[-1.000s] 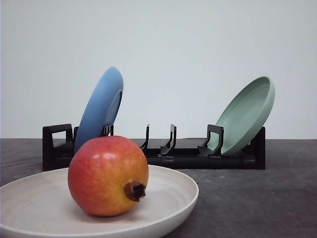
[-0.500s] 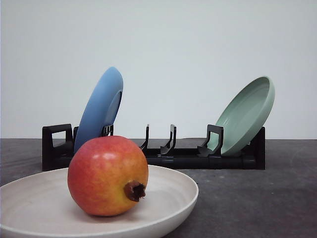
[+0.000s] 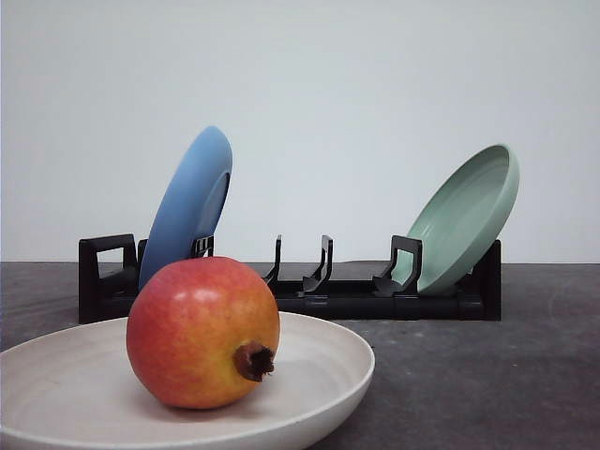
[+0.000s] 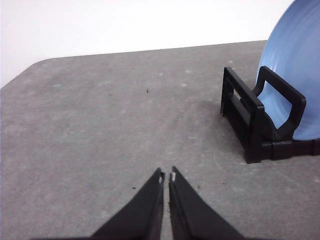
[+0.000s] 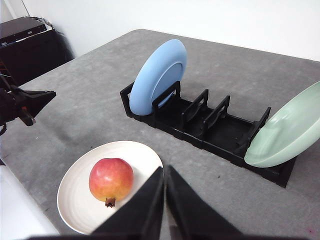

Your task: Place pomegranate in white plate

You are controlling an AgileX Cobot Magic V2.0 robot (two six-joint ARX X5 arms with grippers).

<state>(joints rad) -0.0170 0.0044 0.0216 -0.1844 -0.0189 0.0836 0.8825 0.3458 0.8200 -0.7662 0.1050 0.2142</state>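
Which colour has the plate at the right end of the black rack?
The plate is pale mint green; the front view shows it best, leaning in the rack.

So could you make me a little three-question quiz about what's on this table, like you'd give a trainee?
1. True or false: the pomegranate lies in the white plate.
2. Which plate leans at the rack's end nearer the left pincer: A blue, B mint-green, C white?
3. Fill in: both pincers, left and right, are ____.

Key: 1 true. 2 A, the blue plate. 3 shut.
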